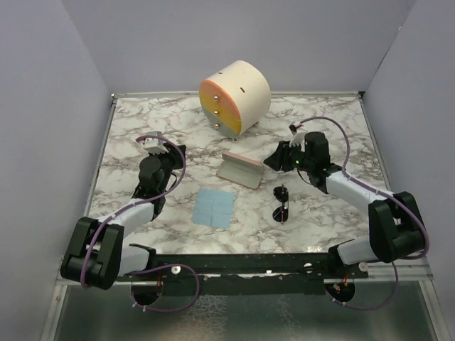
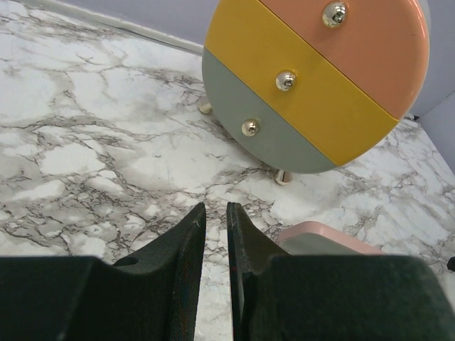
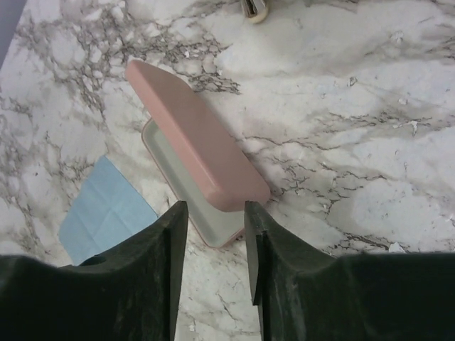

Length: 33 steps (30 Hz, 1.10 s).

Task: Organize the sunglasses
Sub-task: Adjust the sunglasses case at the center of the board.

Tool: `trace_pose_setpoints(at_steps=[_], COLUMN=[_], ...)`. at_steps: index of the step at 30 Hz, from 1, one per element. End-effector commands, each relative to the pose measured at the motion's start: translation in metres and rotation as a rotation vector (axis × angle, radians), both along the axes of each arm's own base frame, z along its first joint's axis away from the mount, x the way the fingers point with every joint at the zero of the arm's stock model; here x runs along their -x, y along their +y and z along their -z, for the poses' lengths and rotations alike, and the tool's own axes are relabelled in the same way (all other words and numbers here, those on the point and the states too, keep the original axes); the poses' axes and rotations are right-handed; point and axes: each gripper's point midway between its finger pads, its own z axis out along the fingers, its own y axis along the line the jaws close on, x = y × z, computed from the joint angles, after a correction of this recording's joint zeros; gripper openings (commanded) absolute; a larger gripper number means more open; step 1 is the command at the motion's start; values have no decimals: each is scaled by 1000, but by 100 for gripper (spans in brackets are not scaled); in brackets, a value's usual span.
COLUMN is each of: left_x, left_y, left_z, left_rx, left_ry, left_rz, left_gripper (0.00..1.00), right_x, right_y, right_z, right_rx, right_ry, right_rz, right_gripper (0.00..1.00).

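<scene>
**Sunglasses not yet put away; case open and waiting**

Seen from above, a marble table (image 1: 142,121) carries four things. A pink case (image 1: 239,170) lies near the middle with its lid raised, and its pale inside looks empty in the right wrist view. The sunglasses (image 1: 281,204) lie on the bare table at about 4 o'clock from the case, near it but not touching, and nothing holds them. A light blue cloth (image 1: 215,207) lies flat at about 7 o'clock from the case. A round drawer unit (image 1: 234,98) stands at 12 o'clock, with all three drawers closed.

The right claw (image 1: 274,162) sits just beside the case's 3 o'clock end. Its fingers are released and apart, and the case's near end shows past the gap. Whether they touch the case cannot be told. The left claw (image 1: 155,144) hangs at about 9 o'clock from the case, well apart from it. It is barely released, with a thin slit between its fingers, and grasps nothing.

Judged from this, only the opening of the case is done. Picking up the sunglasses, laying them inside and closing the lid all appear still to come. The cloth may need to go in too.
</scene>
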Motion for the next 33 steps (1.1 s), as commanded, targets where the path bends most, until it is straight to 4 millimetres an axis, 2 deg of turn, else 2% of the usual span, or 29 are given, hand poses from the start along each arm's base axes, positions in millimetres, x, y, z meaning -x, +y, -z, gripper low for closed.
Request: trace_pose_setpoints(at_steps=[1, 4, 13, 20, 33], left_x=[-2, -3, -3, -3, -3], left_y=[-7, -7, -9, -10, -10], left_z=[-3, -2, -1, 2, -1], left_rx=[16, 16, 18, 20, 19], left_ry=[-4, 0, 3, 8, 0], left_rz=[32, 33, 40, 43, 45], left_gripper=[21, 21, 21, 21, 21], right_x=[8, 16, 16, 14, -13], right_y=[0, 7, 15, 10, 18], right_z=[13, 24, 47, 58, 66], right_rx=[34, 48, 80, 110, 131], right_ry=[27, 46, 97, 119, 119], right_rz=[18, 1, -1, 28, 32], right_gripper=[35, 23, 16, 14, 14])
